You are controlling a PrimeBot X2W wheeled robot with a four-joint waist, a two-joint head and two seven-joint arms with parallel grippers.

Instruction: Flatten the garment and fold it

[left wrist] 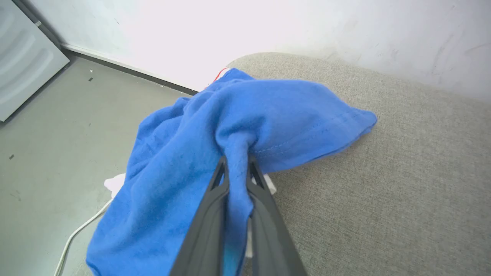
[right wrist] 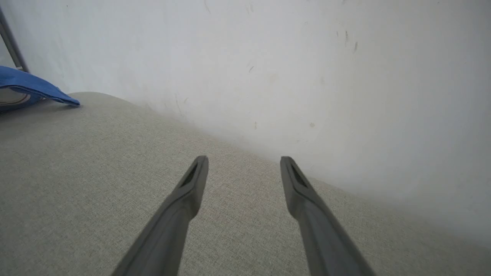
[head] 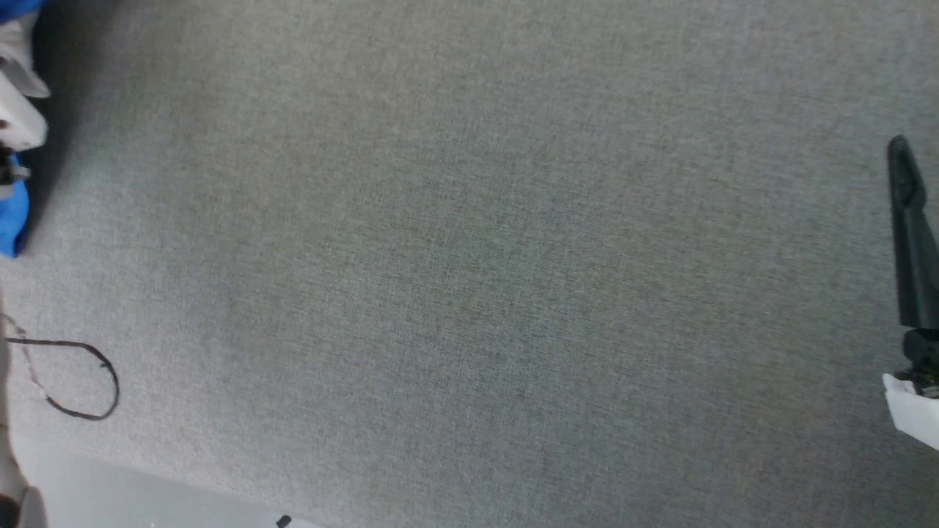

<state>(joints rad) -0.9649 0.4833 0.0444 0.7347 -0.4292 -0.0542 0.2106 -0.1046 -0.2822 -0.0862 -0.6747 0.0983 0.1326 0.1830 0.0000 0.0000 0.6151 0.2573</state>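
Observation:
The royal-blue garment (left wrist: 238,126) hangs bunched over the left end of the grey fabric table (left wrist: 383,172), part of it draping down toward the floor. My left gripper (left wrist: 237,163) is shut on a fold of its blue cloth. In the head view the garment (head: 13,213) peeks in at the far left edge, blue and white. In the right wrist view a blue corner of the garment (right wrist: 34,86) lies at the far left. My right gripper (right wrist: 243,163) stands open above the bare table, its dark finger (head: 910,227) at the right edge of the head view.
The grey fabric table (head: 469,257) spreads across the head view. A thin black cable loop (head: 81,378) lies at its lower left. A pale wall (right wrist: 287,69) rises behind the table. On the grey floor (left wrist: 57,126) left of the table runs a white cord (left wrist: 76,234).

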